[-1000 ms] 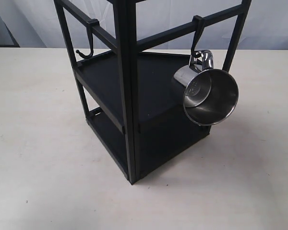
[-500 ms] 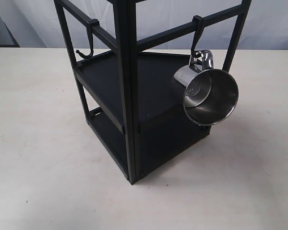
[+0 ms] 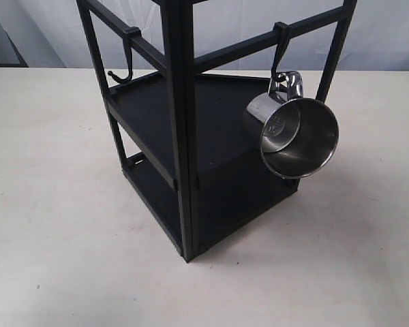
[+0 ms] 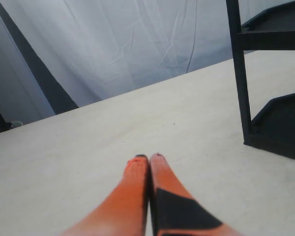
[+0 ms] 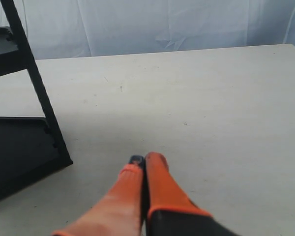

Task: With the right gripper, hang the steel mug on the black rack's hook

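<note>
The steel mug (image 3: 296,136) hangs by its looped handle from the hook (image 3: 279,65) on the black rack's (image 3: 180,136) right top bar, tilted with its open mouth facing the exterior camera. No gripper shows in the exterior view. In the right wrist view my right gripper (image 5: 145,158) is shut with nothing in it, well above the bare table, with the rack's foot (image 5: 49,123) off to one side. My left gripper (image 4: 148,157) is likewise shut and empty, over the table, away from the rack's post (image 4: 241,83).
A second hook (image 3: 123,68) hangs bare on the rack's left top bar. The rack has two flat trays (image 3: 157,112). A pale table (image 3: 54,204) surrounds it, with white curtain (image 5: 162,24) behind.
</note>
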Motion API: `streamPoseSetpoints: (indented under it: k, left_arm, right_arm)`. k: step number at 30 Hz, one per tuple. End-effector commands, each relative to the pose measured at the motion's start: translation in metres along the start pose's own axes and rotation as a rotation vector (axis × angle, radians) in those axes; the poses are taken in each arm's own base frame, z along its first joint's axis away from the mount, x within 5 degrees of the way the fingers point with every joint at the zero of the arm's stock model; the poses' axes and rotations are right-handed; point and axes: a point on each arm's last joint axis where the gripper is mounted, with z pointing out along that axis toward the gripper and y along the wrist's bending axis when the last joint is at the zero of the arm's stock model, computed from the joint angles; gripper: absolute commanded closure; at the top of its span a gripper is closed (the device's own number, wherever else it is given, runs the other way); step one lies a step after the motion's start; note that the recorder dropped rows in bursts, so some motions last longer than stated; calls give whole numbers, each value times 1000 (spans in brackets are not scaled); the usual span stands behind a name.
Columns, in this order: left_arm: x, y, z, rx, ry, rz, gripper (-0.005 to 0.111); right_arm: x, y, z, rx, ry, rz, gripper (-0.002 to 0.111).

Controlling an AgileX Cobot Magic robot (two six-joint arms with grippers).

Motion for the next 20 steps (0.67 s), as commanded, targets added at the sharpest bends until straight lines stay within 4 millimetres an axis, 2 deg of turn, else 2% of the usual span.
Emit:
streamPoseSetpoints:
  k: [1, 20]
  left_arm:
    - [0, 0, 0, 2, -4, 4, 105]
    - [2, 5, -1, -81, 26, 45, 105]
  right_arm:
    - [1, 0, 0, 4, -6, -5, 108]
    - [1, 0, 0, 4, -4, -5, 108]
